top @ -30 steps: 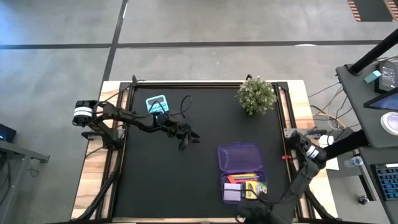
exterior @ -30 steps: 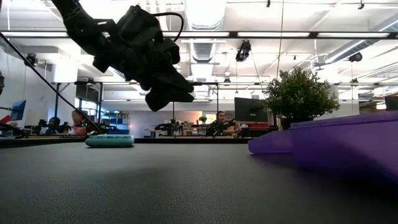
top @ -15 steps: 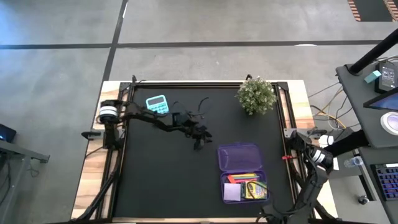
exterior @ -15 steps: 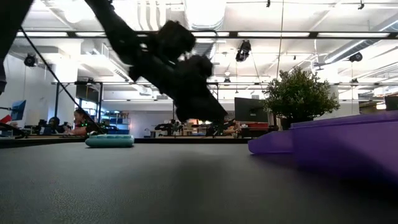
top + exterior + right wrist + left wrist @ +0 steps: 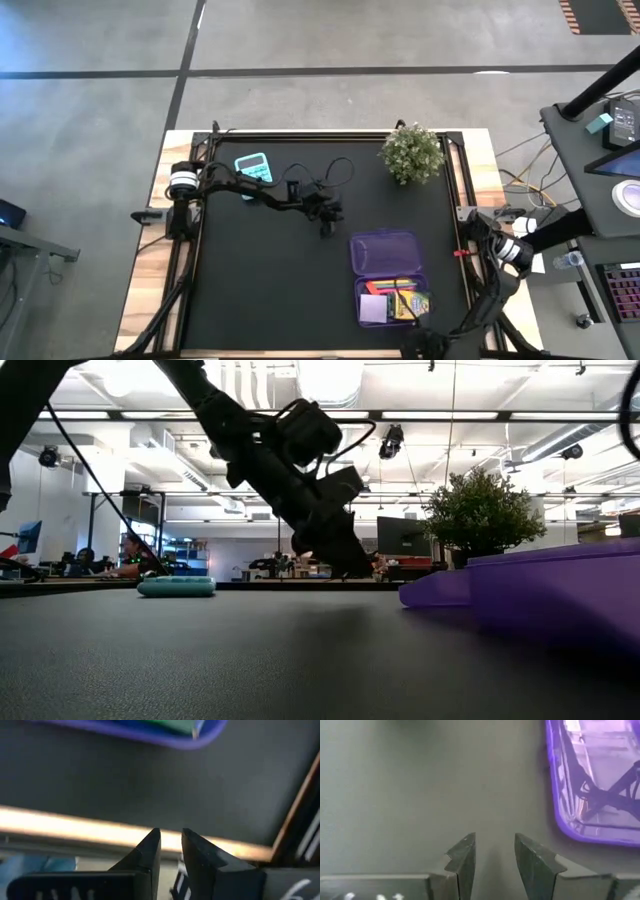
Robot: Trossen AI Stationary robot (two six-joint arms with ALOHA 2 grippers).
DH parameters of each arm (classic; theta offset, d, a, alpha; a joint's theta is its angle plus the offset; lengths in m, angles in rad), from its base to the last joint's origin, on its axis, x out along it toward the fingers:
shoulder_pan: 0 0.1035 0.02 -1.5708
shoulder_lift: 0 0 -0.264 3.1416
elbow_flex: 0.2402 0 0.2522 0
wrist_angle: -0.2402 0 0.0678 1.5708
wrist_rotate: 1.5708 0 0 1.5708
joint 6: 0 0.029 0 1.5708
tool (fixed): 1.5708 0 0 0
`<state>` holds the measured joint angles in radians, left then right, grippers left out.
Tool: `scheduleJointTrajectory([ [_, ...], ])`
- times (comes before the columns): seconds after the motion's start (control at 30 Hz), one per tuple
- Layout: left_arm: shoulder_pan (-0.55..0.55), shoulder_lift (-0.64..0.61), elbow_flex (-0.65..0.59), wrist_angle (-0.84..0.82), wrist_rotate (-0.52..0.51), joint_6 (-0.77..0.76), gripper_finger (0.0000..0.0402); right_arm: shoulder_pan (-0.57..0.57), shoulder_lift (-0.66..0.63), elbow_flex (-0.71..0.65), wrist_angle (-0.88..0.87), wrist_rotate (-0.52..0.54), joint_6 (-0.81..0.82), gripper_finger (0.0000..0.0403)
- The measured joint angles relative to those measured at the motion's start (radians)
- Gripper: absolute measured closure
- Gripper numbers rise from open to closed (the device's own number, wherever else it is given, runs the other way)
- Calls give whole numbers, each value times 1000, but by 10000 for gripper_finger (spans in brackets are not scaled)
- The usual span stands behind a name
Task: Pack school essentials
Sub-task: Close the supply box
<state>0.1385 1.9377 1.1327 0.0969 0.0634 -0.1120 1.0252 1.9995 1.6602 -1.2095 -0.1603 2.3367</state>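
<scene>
The purple case (image 5: 389, 277) lies open on the black mat, its lid (image 5: 384, 250) flat toward the far side. Its tray holds the school essentials: a pale note pad (image 5: 372, 310), a yellow crayon box (image 5: 414, 304) and coloured pens (image 5: 393, 288). My left gripper (image 5: 328, 228) hovers open and empty just left of the lid's far corner, low over the mat (image 5: 350, 568); in the left wrist view the gripper (image 5: 495, 855) has the lid's rim (image 5: 560, 820) beside it. My right gripper (image 5: 171, 845) is open and empty near the table's near edge, past the case's near end (image 5: 150, 732).
A teal calculator (image 5: 253, 167) lies flat at the far left of the mat, also in the low view (image 5: 176, 587). A bushy potted plant (image 5: 412, 152) stands at the far right corner (image 5: 482, 510). Bare mat spreads left of the case.
My left gripper has swung from the mat's middle toward the right, closing on the case's lid, and has come down nearer the mat. My right arm has moved a little further right along the near edge.
</scene>
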Motion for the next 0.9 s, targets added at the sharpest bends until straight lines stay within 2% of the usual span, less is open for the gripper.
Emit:
scheduleJointTrajectory([
  [0.47,-12,58,4,75,-9,-12,283,-25,0,-88,-21,62,-21,337],
  [0.6,-20,85,8,140,37,10,283,-39,0,-121,-19,83,-30,337],
  [0.9,-40,154,58,139,34,20,283,-74,0,-154,-17,96,-86,339],
])
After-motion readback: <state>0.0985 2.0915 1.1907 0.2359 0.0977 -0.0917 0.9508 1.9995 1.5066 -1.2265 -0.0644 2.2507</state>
